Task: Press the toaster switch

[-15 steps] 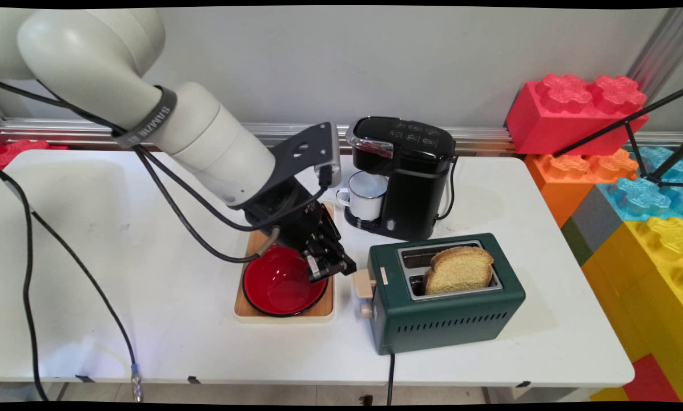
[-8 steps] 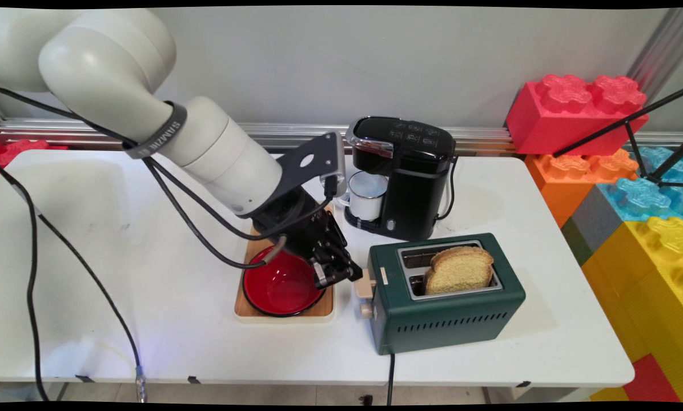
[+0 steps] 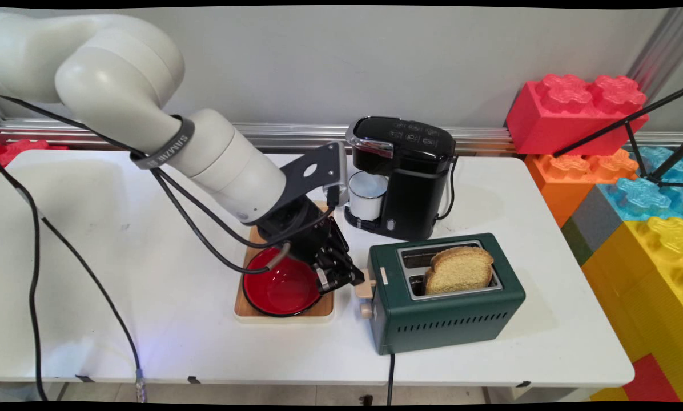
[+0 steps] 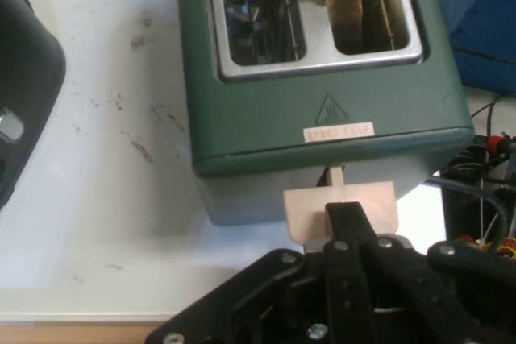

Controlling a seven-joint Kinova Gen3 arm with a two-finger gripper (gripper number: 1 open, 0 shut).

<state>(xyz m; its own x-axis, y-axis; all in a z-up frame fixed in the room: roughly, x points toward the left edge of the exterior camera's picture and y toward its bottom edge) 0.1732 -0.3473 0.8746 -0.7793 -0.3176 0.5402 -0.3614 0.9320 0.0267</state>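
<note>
At toaster [image 3: 447, 291] left end: tool [image 3: 350, 279] clenched, touching lever [image 4: 339, 209].

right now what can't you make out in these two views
- Fingers: in the hand view they meet at the toaster lever, and the linkage hides whether they touch it.
- Red bowl: main view, its far right rim is behind the gripper.
- White mug: main view, its handle is covered by the arm's camera bracket.
- Toaster: hand view, its far end is cut off by the top edge.

Green toaster [image 3: 447, 294] with beige lever [image 4: 339, 209], bread slice [image 3: 459, 269] in near slot; lever at closed jaws.
</note>
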